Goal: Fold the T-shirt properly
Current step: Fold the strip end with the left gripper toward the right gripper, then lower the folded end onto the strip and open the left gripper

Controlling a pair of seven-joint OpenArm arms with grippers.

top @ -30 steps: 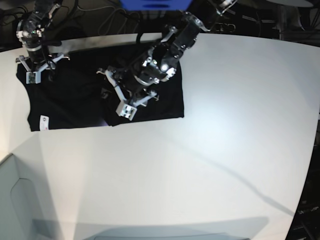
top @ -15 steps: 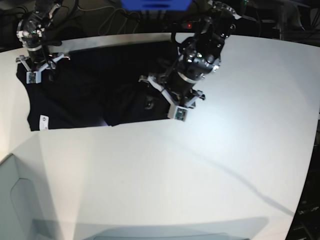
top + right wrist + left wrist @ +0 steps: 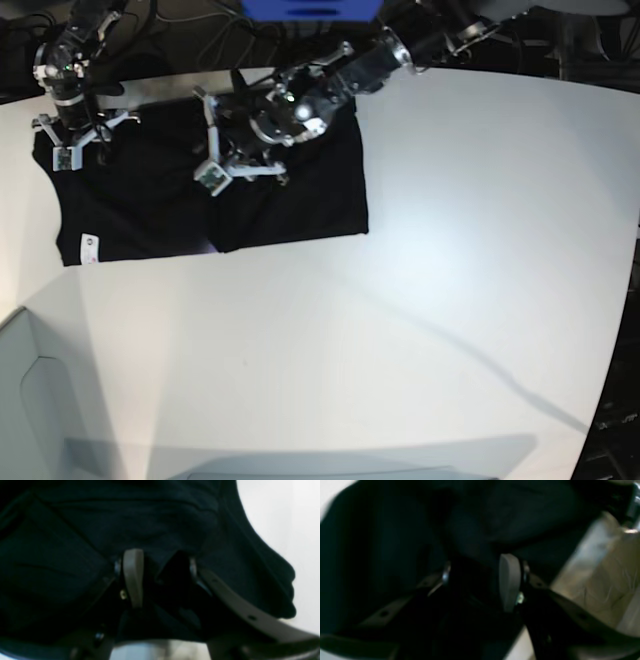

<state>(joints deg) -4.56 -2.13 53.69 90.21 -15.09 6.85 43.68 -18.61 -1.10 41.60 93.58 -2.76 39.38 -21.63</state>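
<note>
Black cloth of the T-shirt point(image 3: 210, 200) is lying spread across the far left part of the white table point(image 3: 420, 300), its white tag point(image 3: 88, 241) showing near the front left corner. The left gripper point(image 3: 235, 150) is now working over the shirt's upper middle, having swung back from the right hem where it was half a second ago. The right flap is lying flat and doubled over the body, so that fold is looking laid, and the arm seems to be going for its next hold. In the left wrist view its pale finger point(image 3: 509, 580) is standing apart from the other jaw with dark cloth between them; whether it is gripping I cannot tell. The right gripper point(image 3: 75, 140) is staying at the far left corner. In its wrist view its jaws are parted over the T-shirt, cloth bunching between them, though a firm hold is not clear.
</note>
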